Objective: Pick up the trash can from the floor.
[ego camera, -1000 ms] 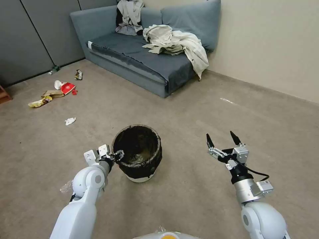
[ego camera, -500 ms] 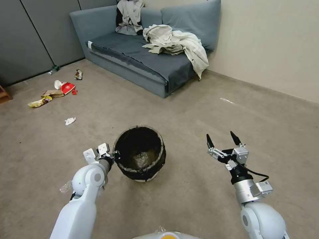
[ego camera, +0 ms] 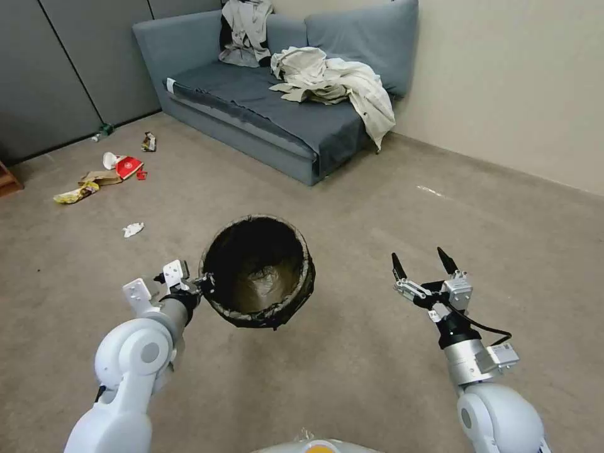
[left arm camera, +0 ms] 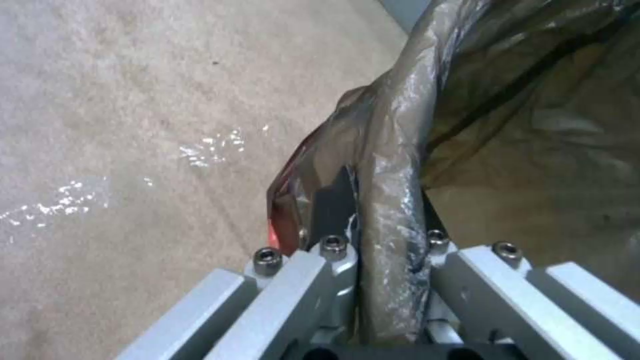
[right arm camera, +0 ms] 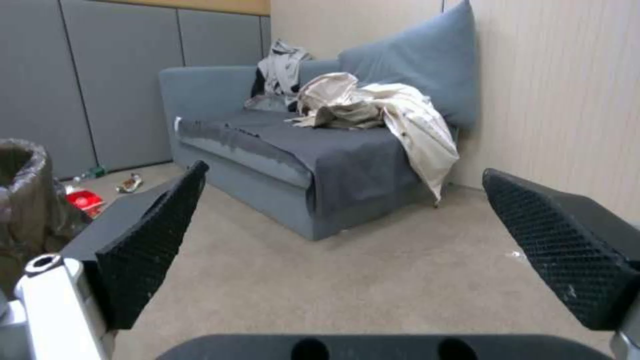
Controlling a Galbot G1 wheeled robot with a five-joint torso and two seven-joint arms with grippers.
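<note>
Pickup looked all but done: my left gripper [ego camera: 202, 284] pinched the bag-lined rim of the trash can [ego camera: 259, 270], which hung tilted clear of the floor [ego camera: 352, 371], while my right gripper [ego camera: 423, 264] waited spread wide alongside.

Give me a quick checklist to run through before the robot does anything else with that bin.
1. Left gripper shut on the trash can's rim: ok, fingers pinch the bagged edge.
2. Trash can off the floor: ok.
3. Trash can level: not ok, it tilts from the one-sided hold.
4. Grip holds rim, not just bag: cannot tell.
5. Right gripper free: ok, open, apart from the can.
</note>
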